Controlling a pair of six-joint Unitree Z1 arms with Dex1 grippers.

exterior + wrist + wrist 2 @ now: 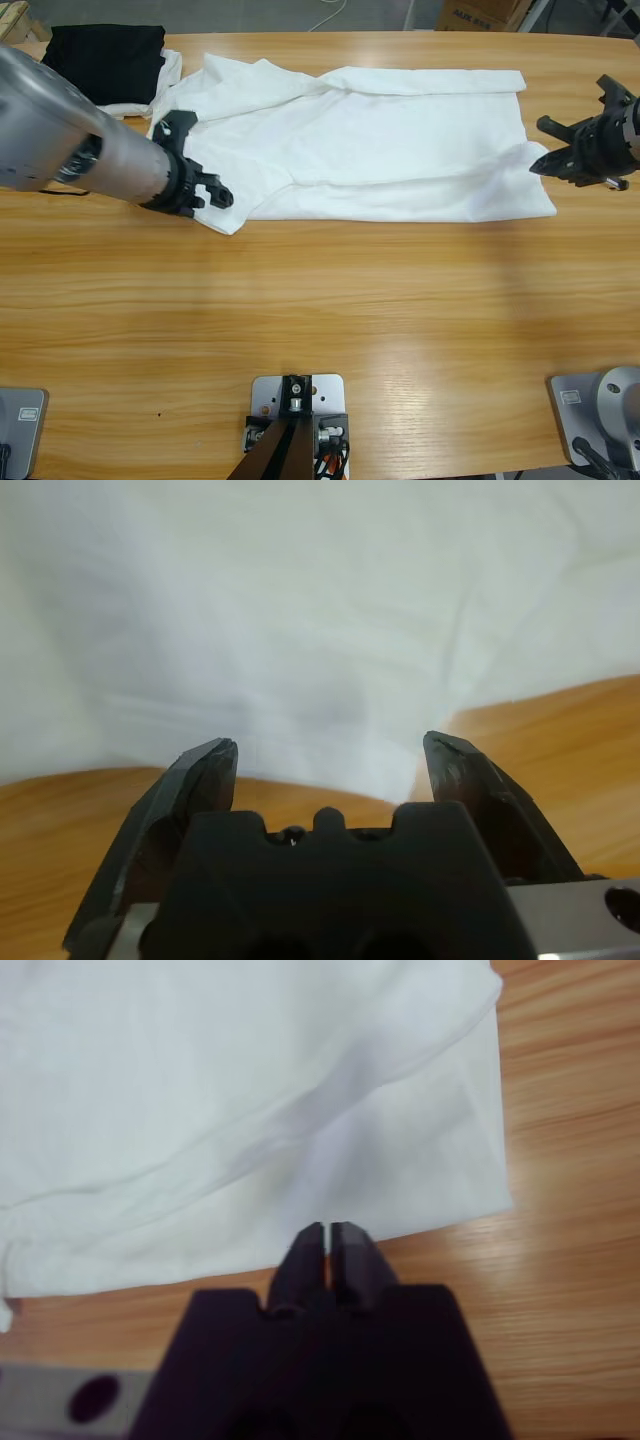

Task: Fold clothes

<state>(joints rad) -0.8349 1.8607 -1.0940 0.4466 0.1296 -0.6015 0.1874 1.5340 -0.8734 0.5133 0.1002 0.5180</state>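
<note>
lying flat, white t-shirt (pixel 400 140) shows no readable lettering; cardboard box (pixel 478 14) print illegible.

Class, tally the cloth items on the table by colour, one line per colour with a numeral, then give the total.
White: 2, the large T-shirt and the smaller folded white cloth under the black one
Black: 1, the folded black garment
Total: 3
</note>
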